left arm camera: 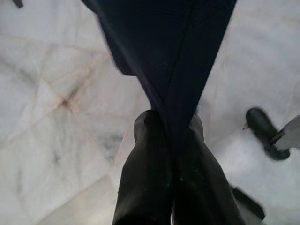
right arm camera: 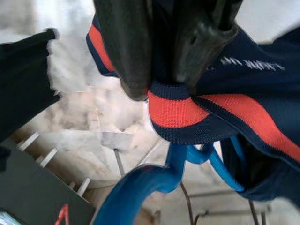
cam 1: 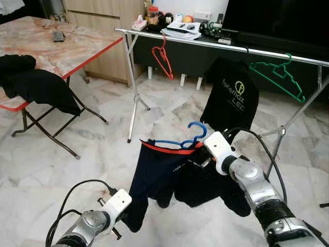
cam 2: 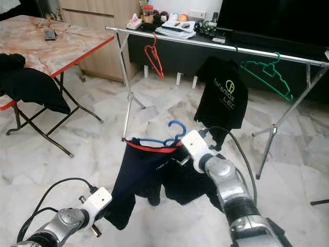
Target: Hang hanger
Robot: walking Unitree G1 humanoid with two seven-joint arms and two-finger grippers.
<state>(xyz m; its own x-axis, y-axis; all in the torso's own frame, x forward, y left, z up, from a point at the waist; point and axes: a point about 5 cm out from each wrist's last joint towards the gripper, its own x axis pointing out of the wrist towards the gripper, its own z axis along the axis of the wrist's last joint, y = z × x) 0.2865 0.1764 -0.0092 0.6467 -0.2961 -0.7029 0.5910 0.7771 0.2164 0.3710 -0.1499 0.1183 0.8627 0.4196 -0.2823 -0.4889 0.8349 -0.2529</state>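
A blue hanger (cam 1: 197,129) carries a dark navy shirt (cam 1: 163,177) with a red-orange collar band (right arm camera: 174,110); both hang in the air in front of me, below the silver clothes rail (cam 1: 221,45). My right gripper (right arm camera: 161,86) is shut on the collar just beneath the hanger's hook (right arm camera: 140,185). My left gripper (left arm camera: 171,123) is shut on the shirt's lower edge, low at the left near the floor.
On the rail hang a red hanger (cam 1: 163,59), a black printed shirt (cam 1: 231,95) and a green hanger (cam 1: 280,77). A folding marble-top table (cam 1: 77,54) with black clothes (cam 1: 36,85) stands at left. Behind the rail a low cabinet holds clutter. The floor is marble.
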